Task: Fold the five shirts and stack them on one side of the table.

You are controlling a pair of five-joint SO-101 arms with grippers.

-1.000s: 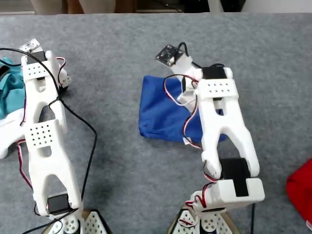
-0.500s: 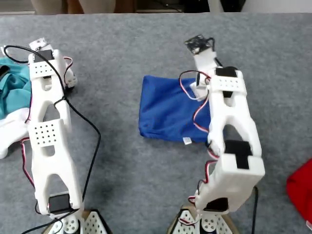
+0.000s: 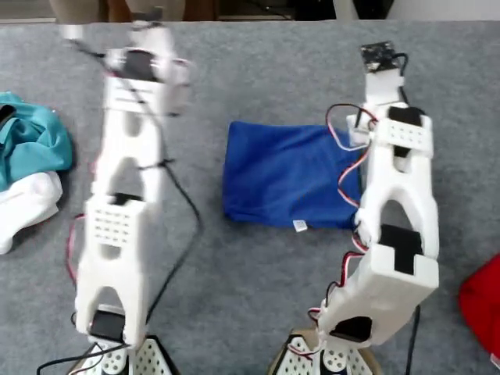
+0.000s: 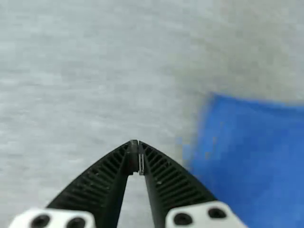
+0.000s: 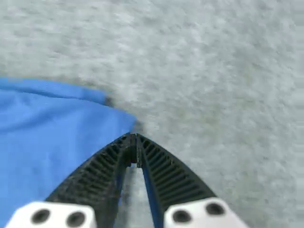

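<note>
Both arms have swung since the earlier frames. The left arm has left the teal shirt at the table's left edge and now reaches toward the far middle of the grey table. The right arm has slid off the top of the blue shirt and now lies along its right edge.

A small white tag sticks out from the near edge of the blue shirt; any print on it is too small to read.

The blue shirt lies folded into a rough rectangle at the middle of the table. The teal shirt is bunched at the left edge with a white shirt touching it on the near side. A red shirt shows at the near right edge, well apart from the others.

The left gripper has its jaws pressed together with nothing between them, over bare table, with the blue shirt's edge near. The right gripper is likewise closed and empty, its tips just beside a corner of the blue shirt.

The right arm hides the shirt's right edge from above, and its red and white wires loop over the cloth there. A black cable trails down beside the left arm.
</note>
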